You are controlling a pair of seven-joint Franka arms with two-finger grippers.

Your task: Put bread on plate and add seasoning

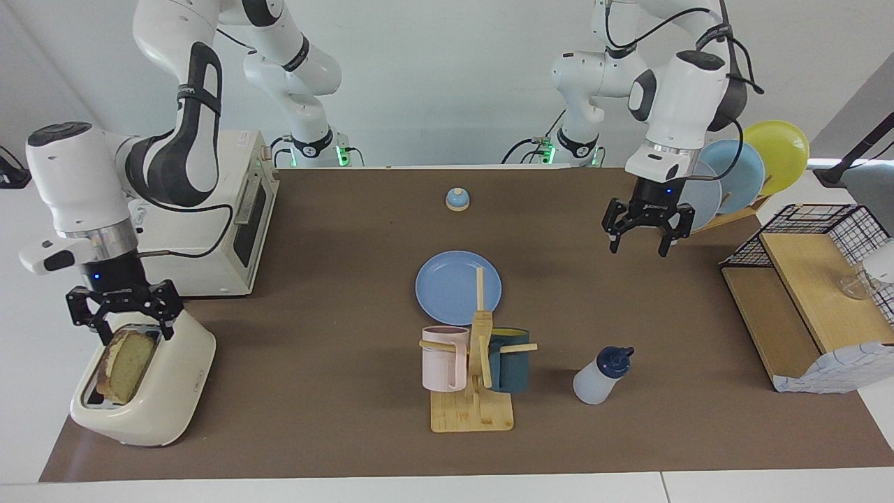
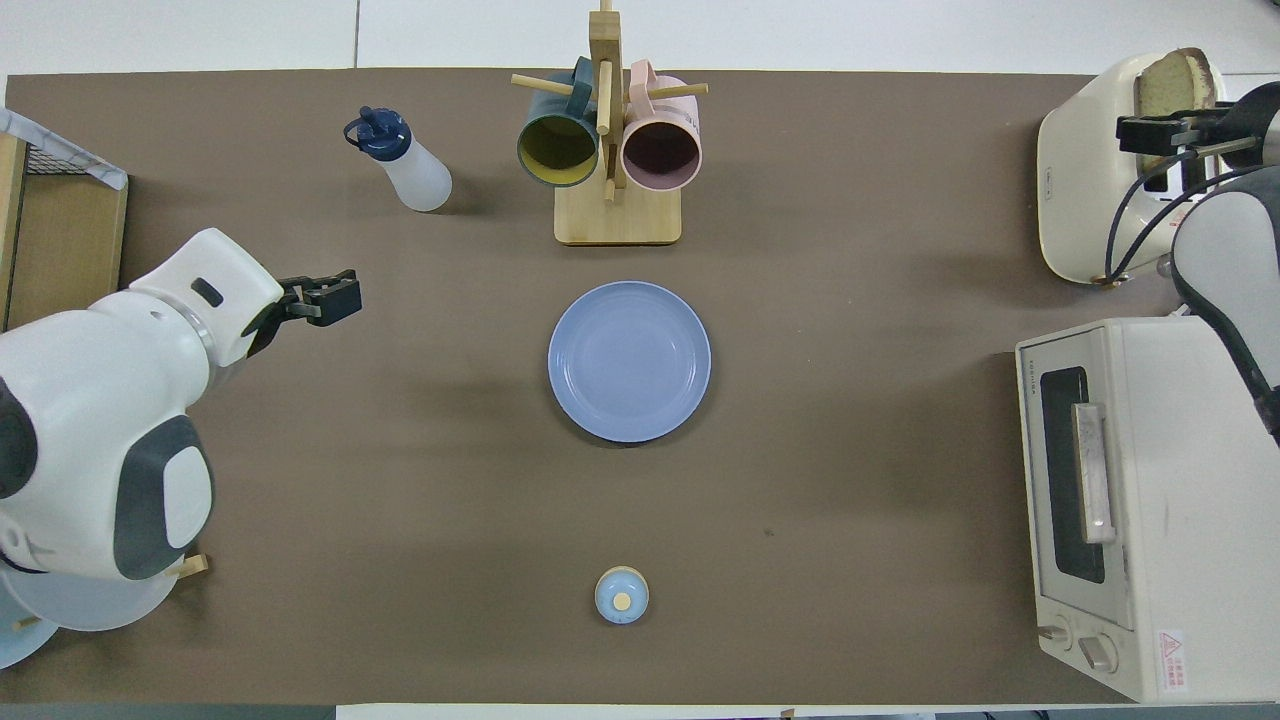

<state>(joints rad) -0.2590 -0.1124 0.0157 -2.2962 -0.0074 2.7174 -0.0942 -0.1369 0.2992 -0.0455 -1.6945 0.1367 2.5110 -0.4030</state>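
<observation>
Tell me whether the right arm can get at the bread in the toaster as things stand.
Probably yes: the right gripper hangs open just above the bread, which stands out of the toaster slot with nothing over it.

One bread (image 1: 128, 363); two mugs (image 1: 444, 358); four plates (image 1: 457, 287)

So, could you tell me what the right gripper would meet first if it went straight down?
Most likely the bread standing in the toaster: the open right gripper hangs just over its top edge.
</observation>
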